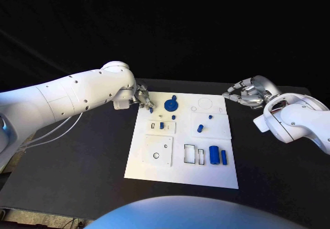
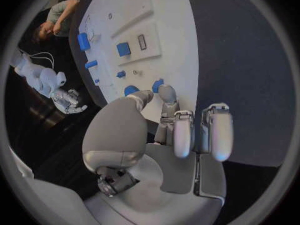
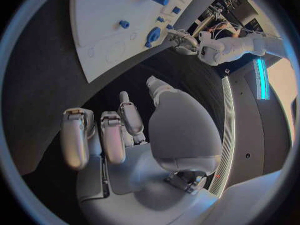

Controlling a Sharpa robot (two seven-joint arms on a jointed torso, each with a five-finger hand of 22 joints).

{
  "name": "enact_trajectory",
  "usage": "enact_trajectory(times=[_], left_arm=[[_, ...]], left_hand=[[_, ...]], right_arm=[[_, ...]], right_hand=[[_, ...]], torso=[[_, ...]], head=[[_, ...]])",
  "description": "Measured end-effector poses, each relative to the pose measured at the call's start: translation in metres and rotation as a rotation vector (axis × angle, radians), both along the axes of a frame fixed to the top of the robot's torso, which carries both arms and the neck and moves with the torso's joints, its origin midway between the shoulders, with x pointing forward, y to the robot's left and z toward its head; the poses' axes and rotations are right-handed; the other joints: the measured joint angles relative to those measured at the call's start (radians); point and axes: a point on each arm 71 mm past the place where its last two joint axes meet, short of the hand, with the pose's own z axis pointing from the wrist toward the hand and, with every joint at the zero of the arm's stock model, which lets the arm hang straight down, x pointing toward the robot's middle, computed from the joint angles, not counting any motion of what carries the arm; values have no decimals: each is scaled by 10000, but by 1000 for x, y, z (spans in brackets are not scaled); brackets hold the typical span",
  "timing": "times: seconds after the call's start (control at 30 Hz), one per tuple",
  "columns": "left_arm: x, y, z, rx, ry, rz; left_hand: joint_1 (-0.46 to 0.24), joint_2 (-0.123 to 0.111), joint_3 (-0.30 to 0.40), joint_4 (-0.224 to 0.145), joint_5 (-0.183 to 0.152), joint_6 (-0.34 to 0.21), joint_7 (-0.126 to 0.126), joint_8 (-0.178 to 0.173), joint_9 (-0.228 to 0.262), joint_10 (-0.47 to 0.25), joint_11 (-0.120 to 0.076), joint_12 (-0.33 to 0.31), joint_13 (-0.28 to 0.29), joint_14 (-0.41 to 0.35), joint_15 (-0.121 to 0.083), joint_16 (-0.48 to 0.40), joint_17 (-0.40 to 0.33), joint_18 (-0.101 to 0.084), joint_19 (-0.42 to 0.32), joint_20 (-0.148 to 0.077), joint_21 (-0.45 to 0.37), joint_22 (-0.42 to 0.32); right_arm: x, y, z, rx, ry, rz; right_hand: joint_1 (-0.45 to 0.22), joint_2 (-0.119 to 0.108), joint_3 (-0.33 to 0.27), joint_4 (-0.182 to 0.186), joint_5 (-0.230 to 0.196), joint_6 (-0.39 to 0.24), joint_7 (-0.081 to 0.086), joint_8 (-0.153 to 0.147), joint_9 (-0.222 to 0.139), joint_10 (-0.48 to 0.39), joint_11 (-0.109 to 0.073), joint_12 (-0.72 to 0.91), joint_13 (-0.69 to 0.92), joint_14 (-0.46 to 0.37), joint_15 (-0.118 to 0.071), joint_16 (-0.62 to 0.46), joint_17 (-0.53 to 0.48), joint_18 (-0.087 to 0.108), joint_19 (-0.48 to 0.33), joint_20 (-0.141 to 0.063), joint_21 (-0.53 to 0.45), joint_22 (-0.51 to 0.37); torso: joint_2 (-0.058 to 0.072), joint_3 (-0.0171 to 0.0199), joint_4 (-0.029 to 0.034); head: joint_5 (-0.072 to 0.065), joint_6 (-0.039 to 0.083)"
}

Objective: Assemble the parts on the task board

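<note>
- Left side of the head view: the left hand (image 1: 142,98) sits right at the task board (image 1: 182,176)'s upper-left corner, fingers reaching over the edge. Can't really tell if it's pinching anything; the left wrist view shows its fingertips (image 2: 167,92) just beside a blue part (image 2: 130,90) near the board edge, contact unclear.
- Lots of bare black table (image 1: 76,167) left of the board, below that arm.
- Middle: white board, its near edge close to the frame bottom. A round blue part (image 1: 171,103) lies just right of the left hand; two blue cylinders (image 1: 219,155) sit lower right on the board, well apart from both hands.
- Right: the right hand (image 1: 246,94) hovers off the board's upper-right corner, fingers loosely curled, holding nothing.
</note>
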Motion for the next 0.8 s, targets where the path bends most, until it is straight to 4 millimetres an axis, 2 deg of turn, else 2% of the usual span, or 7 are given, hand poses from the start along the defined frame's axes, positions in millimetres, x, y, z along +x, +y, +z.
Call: enact_trajectory(times=[0.03,0.1,0.13,0.43,0.63,0.73,0.8], left_arm=[[0,0,0,1,7,2],[0,0,-1,3,26,7],[0,0,-1,3,35,6],[0,-1,-2,2,126,-24],[0,-1,-3,-32,158,-10],[0,-1,-3,-64,179,1],[-1,0,-3,-92,191,17]], left_hand=[[51,27,40,10,-24,0,0,0,5,17,-18,0,-10,0,0,0,0,1,0,0,0,0],[190,43,236,14,-482,0,0,72,9,30,-30,0,-43,0,0,0,0,0,0,0,0,0],[190,43,273,27,-576,0,0,72,9,30,-30,0,-46,0,0,0,0,0,0,0,0,0],[294,41,385,1,-672,8,-8,117,9,29,-30,37,-46,0,0,0,0,0,0,0,0,0],[860,33,1147,-239,-1148,34,-34,269,9,65,-66,37,-74,39,-38,39,0,0,37,-37,0,0],[1093,-120,2050,-690,-1165,-3,6,500,48,123,-76,71,-125,2,-74,40,0,-1,-1,-76,0,0],[1126,-155,2320,-522,-843,-77,2,813,48,181,-22,71,-191,2,-74,40,0,-1,-1,-76,0,0]], right_arm=[[0,0,0,0,0,1],[0,0,0,1,0,0],[0,0,0,1,0,0],[0,0,0,2,0,1],[0,0,0,3,1,5],[0,0,0,4,0,6],[0,0,0,4,0,6]], right_hand=[[0,0,0,0,0,0,0,0,0,0,0,0,0,0,0,0,0,0,0,0,0,0],[0,0,0,0,0,0,0,0,0,0,0,0,0,0,0,0,0,0,0,0,0,0],[0,0,0,0,0,0,0,0,0,0,0,0,0,0,0,0,0,0,0,0,0,0],[0,0,0,0,0,0,0,0,-1,0,0,0,0,0,0,0,0,1,0,0,0,-1],[0,0,0,0,0,0,0,0,-2,0,0,0,0,0,0,0,0,1,0,0,0,6],[0,0,0,0,0,0,0,0,-2,0,0,0,1,0,0,0,0,0,0,0,0,7],[0,0,0,0,0,0,0,0,-2,0,0,0,1,0,0,0,0,0,0,0,0,7]], torso=[[0,1,-1],[0,1,-2],[0,1,-3],[0,2,0],[-2,2,3],[-2,2,3],[-2,2,3]], head=[[-4,0],[-5,0],[-6,0],[-16,0],[-13,0],[-8,0],[-3,0]])
